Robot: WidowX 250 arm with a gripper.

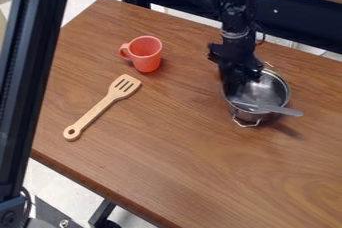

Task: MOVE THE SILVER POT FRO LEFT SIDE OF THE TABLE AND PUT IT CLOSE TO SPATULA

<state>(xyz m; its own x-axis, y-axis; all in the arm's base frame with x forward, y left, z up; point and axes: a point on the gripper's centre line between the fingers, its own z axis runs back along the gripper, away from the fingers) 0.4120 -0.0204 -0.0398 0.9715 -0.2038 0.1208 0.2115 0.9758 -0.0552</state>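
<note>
My gripper (235,84) hangs at the left rim of the silver pot, its lower end overlapping the pot's opening; how its fingers stand is hidden. The silver pot (267,88) stands upright on the right half of the table, one wire handle toward the front and another at the back. A grey utensil (279,109) lies across the pot's front rim, its end sticking out to the right. On the left half of the table, the wooden slotted spatula (103,106) lies flat, slanting from lower left to upper right, well apart from the pot.
A red-orange mug (145,55) stands just behind the spatula's slotted head, handle to the left. The wooden table (180,147) has its front edge running down to the lower right. A dark upright post (33,62) crosses the view's left side.
</note>
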